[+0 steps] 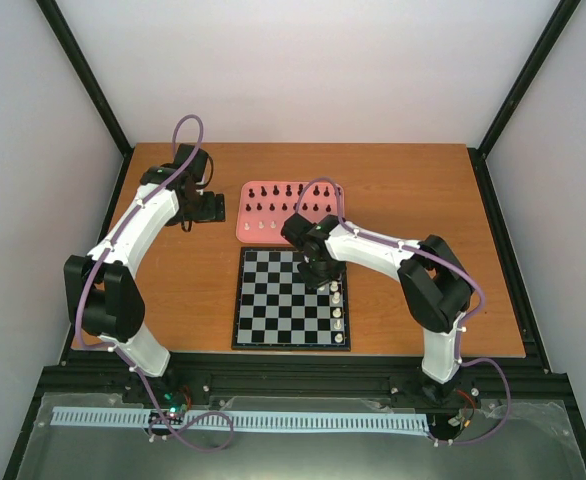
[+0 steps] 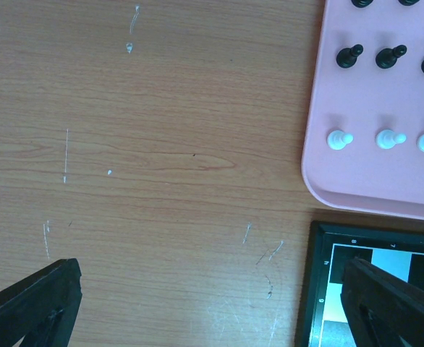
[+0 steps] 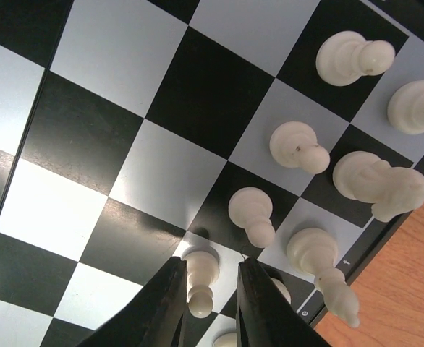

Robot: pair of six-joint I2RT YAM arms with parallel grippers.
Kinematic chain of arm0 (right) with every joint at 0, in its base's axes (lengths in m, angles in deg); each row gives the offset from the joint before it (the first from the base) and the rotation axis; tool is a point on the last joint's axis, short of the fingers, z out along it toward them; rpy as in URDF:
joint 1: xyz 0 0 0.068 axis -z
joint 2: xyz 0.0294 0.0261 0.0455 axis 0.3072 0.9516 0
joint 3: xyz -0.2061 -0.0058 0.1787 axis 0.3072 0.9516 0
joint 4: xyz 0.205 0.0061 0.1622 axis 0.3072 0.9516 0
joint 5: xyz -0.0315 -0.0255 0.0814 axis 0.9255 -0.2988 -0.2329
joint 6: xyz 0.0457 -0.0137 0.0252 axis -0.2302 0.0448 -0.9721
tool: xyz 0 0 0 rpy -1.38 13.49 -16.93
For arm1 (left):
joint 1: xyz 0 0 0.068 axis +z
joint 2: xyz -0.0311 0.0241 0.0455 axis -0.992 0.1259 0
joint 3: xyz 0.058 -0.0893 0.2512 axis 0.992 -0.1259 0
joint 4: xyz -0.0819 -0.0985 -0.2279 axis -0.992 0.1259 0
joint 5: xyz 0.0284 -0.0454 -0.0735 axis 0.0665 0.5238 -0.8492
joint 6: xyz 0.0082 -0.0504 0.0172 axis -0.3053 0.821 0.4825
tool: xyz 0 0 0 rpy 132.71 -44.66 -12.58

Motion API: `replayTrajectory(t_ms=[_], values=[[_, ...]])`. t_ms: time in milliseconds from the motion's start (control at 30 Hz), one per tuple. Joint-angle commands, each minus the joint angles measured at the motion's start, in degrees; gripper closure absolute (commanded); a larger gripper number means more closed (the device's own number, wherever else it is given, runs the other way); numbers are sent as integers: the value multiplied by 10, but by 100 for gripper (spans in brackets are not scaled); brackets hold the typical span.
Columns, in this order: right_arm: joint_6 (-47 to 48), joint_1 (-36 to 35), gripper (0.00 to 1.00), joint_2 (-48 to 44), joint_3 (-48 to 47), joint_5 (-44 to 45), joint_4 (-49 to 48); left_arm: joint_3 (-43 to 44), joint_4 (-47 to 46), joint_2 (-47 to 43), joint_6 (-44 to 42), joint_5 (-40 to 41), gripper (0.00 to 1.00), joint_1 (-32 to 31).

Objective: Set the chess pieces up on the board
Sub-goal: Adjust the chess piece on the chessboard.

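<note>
Near the right edge of the board [image 3: 197, 94] — white pawn [image 3: 200, 278] upright, right pincer [image 3: 210, 271] narrowly parted around it

A board [image 1: 291, 298] checkered in black and pale grey-blue squares, edged by a thin dark border, lies on an orange-brown wood-grain table [image 1: 173, 290], with cream-white chess pieces [image 1: 339, 312] lined along its 3 o'clock edge. At 12 o'clock from it sits a pink tray [image 2: 371, 97] carrying black pieces [image 1: 289, 190] and a few cream-white ones. The left arm [image 1: 133, 230] and right arm [image 1: 368, 248] are white with black joints, each with a purple cable [image 1: 187, 118], against plain whitish walls [image 1: 303, 60] framed by black posts [image 1: 83, 70].
</note>
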Motion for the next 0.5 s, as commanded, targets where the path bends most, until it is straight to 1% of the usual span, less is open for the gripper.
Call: replayTrajectory(t_ms=[0,467], values=[[-2,-8,76,6,-9,15,9,-2,-11,-5,-3,-4,0,-3],[1,-11,76,-1,-6,21,19,-5,-12,-5,-3,-3,0,-3]])
